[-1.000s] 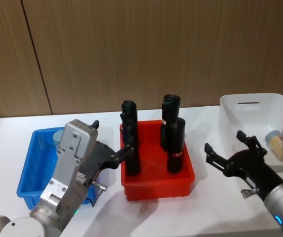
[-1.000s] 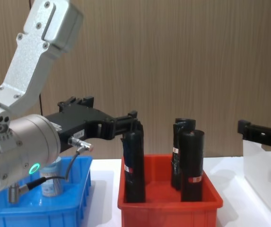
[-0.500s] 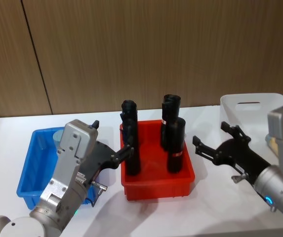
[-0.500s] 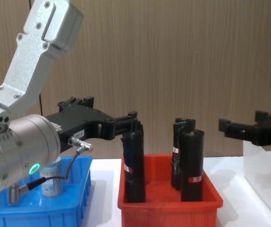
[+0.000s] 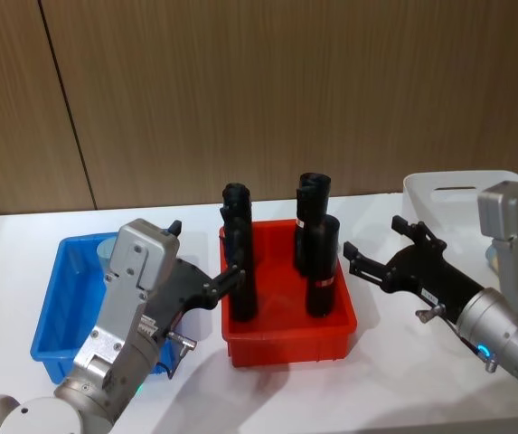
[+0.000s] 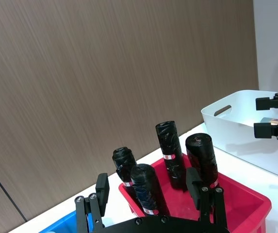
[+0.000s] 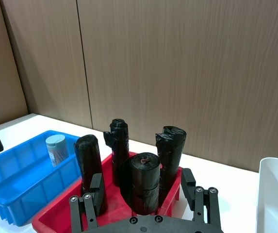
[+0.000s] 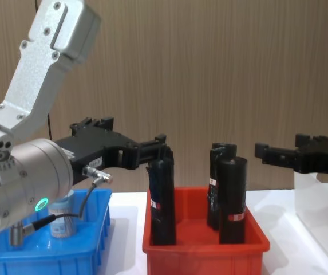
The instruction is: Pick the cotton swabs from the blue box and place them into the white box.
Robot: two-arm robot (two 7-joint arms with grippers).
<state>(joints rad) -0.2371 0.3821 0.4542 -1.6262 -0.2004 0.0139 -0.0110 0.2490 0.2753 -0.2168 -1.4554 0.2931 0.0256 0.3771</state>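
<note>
Swinging leftward off the white box [image 5: 462,192], the right gripper [image 5: 376,251] now hangs spread and empty beside the red bin [image 5: 287,327], probably returning for the cotton swabs [image 7: 57,149] at the blue box's [image 5: 60,307] far edge, the left gripper [image 5: 215,276] spread and idle.

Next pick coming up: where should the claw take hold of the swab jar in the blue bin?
Grip the swab jar across its round body just under the lid, coming straight down. It stands upright near the far wall of the blue bin, and the black rolls in the red bin block a sideways approach.
</note>
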